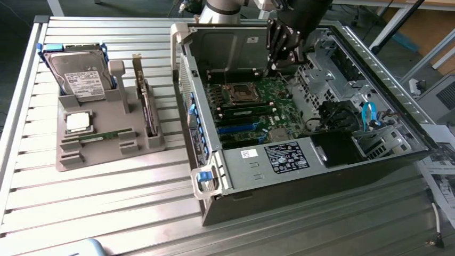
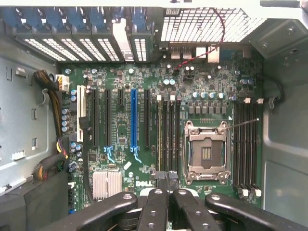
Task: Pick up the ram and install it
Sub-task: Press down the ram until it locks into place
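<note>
On the exterior view's left I have the grey tray (image 1: 106,152) on the slatted table. The hard drive (image 1: 82,74) stands at its far end, and the square processor chip (image 1: 78,121) lies flat nearer to me. The ram (image 1: 96,137) is just beside that chip, lying flat in a slot of the tray, a thin green strip well apart from the claw. The expansion card (image 1: 146,104) stands on edge along the tray's side closest to the computer.

Moving right, the computer case (image 1: 284,181) lies open with the motherboard (image 1: 263,106) facing up. My claw (image 1: 284,61) hangs over the far end of the case, above the board and touching nothing I can see.

From the wrist camera, the claw (image 2: 163,185) is fully closed: the black fingers (image 2: 154,207) are pressed together and I see nothing gripped between them. Beyond them are the motherboard (image 2: 120,139), its long slots, and the open processor socket (image 2: 207,151).
</note>
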